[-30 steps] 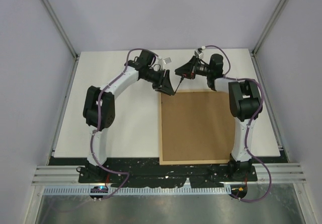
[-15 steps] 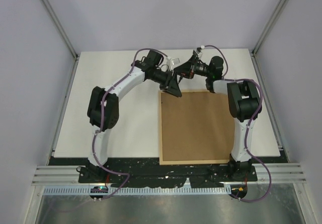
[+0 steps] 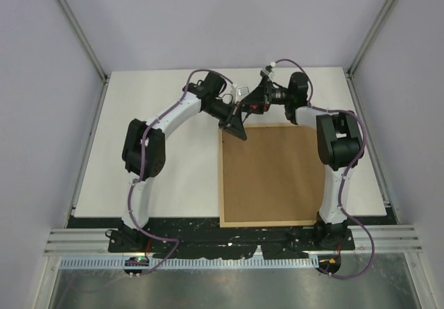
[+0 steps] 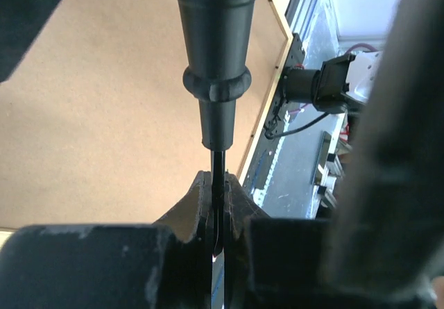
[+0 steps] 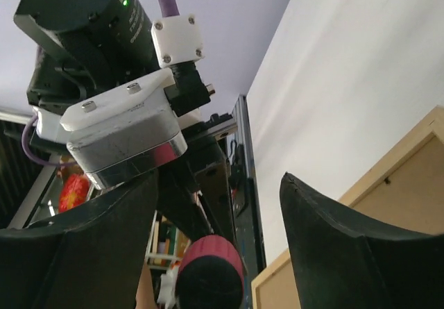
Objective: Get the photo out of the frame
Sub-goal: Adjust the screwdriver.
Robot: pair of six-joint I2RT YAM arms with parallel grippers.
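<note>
Frame (image 3: 274, 173): one, lying face-down on the white tabletop (image 3: 159, 149), right of centre, brown back panel up, near edge towards the arm bases. Photo: not in view. Presumably under that panel, so count stands at none seen. No mat or loose board showing either.

Both arms meet over the frame's far-left corner. Left arm (image 3: 142, 149): left jaws together, clamped on the thin black blade of a screwdriver (image 4: 218, 45), its pink-red handle pointing away from the wrist. Right arm (image 3: 336, 142): right jaws wide apart, the handle's red end (image 5: 208, 271) sitting between and below them, nothing gripped. One screwdriver, two arms.

Handling, as judged:
- Frame is big and thin, probably light, stiff enough to slide rather than flex. Wood rim is narrow, a poor place to pinch.
- Back panel sits flush inside the rim, so fingers get no purchase. A blade worked in at a corner or edge is the likely way in.
- Retaining tabs: one small dark mark near the corner in the right wrist view may be one, too small to say.
- Photo will be thin sheet, easily creased or scratched. Take it by a bare edge or corner, keeping the blade off the print.
</note>
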